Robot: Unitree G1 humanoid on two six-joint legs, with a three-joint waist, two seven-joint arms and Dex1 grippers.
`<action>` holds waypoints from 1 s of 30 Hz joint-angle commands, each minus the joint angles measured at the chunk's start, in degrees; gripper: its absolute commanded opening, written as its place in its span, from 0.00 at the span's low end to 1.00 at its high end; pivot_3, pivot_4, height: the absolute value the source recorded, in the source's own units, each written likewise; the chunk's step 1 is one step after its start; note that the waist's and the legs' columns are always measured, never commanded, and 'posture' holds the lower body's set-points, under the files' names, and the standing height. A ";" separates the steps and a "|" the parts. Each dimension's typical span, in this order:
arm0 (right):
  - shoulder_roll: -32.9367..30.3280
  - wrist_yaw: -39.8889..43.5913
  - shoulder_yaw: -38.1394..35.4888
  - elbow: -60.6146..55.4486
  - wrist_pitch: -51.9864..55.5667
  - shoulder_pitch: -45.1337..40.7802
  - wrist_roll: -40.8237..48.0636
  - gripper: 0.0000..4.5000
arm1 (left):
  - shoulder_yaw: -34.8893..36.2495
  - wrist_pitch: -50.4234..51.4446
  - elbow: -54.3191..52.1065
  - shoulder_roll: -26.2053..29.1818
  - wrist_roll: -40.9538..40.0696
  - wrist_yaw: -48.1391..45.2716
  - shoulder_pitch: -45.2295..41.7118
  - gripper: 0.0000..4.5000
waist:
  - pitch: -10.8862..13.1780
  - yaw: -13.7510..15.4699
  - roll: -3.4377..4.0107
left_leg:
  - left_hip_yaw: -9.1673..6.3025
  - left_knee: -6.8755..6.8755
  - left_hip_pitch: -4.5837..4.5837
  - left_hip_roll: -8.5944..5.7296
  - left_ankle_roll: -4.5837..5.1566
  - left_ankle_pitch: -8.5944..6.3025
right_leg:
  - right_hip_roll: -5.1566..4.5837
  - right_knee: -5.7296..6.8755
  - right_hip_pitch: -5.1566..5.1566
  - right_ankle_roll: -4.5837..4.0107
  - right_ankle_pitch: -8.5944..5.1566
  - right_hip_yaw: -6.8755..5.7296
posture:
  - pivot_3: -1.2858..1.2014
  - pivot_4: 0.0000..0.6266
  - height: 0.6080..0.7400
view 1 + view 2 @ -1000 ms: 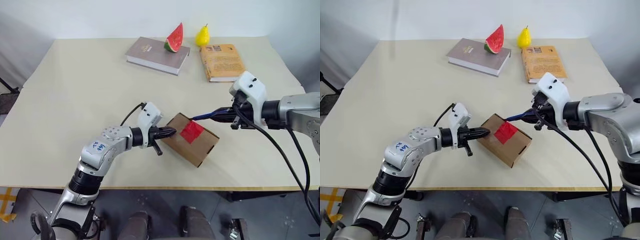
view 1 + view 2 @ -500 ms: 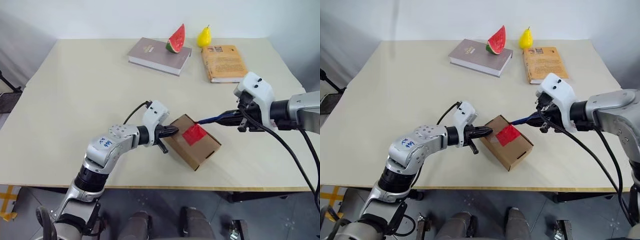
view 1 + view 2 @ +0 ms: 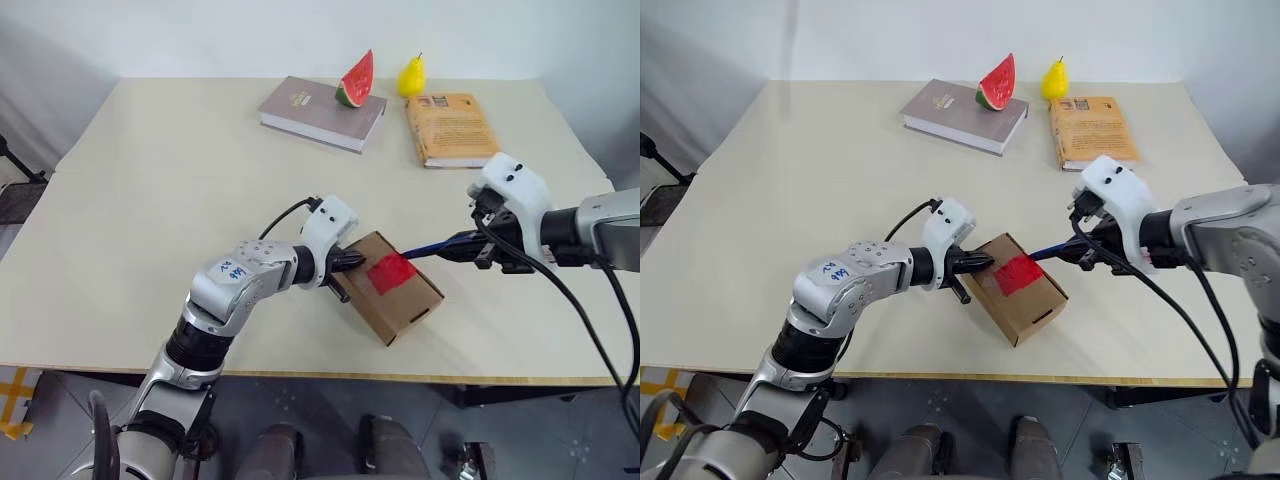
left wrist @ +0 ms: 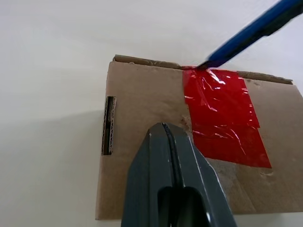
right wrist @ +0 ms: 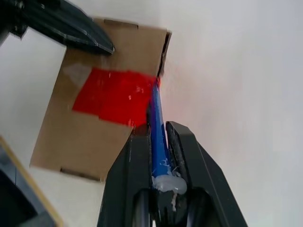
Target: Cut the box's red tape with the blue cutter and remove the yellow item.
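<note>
Lying low in the middle of the frame on the table (image 3: 150,180), the box (image 3: 395,295) has the red tape (image 3: 392,272) across its top. The left hand (image 3: 352,262), fingers closed and empty, presses the box's left end. The right hand (image 3: 478,245), right of the box, clamps the blue cutter (image 3: 435,246), whose long axis runs leftward with its dark tip at the tape's far-right edge on the box's rim. That tip-to-tape contact decides the cut, I judge. The yellow item is in plain view at the back of the table; whether the tape is slit is hard to make out
</note>
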 commanded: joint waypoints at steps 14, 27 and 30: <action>-9.65 -2.21 -1.66 -1.92 0.75 1.91 11.82 0.04 | -4.32 5.01 7.70 -0.42 3.80 3.35 0.99 0.00 | -0.20 1.09 -0.23 | 0.06 0.01 0.06 0.00 0.08 -0.05 | 0.01 -0.24 0.12 0.00 0.00 -0.02 | 0.52 0.24 1.00; -0.66 -14.33 -1.05 0.28 0.75 0.94 19.75 0.04 | -4.08 4.82 8.62 -2.19 4.88 3.54 0.77 0.00 | -0.44 0.36 -0.49 | 0.03 -0.06 0.92 0.13 0.11 -0.08 | -0.02 -0.49 1.02 -0.10 -0.05 0.36 | 0.52 0.24 1.00; -5.97 -13.32 -1.98 -0.38 0.75 3.05 22.52 0.04 | -3.87 5.03 8.53 -2.44 5.05 3.76 0.97 0.00 | -0.44 0.71 -0.49 | 0.00 -0.07 0.90 0.12 0.12 -0.09 | -0.02 -0.52 1.01 -0.10 -0.05 0.36 | 0.52 0.24 1.00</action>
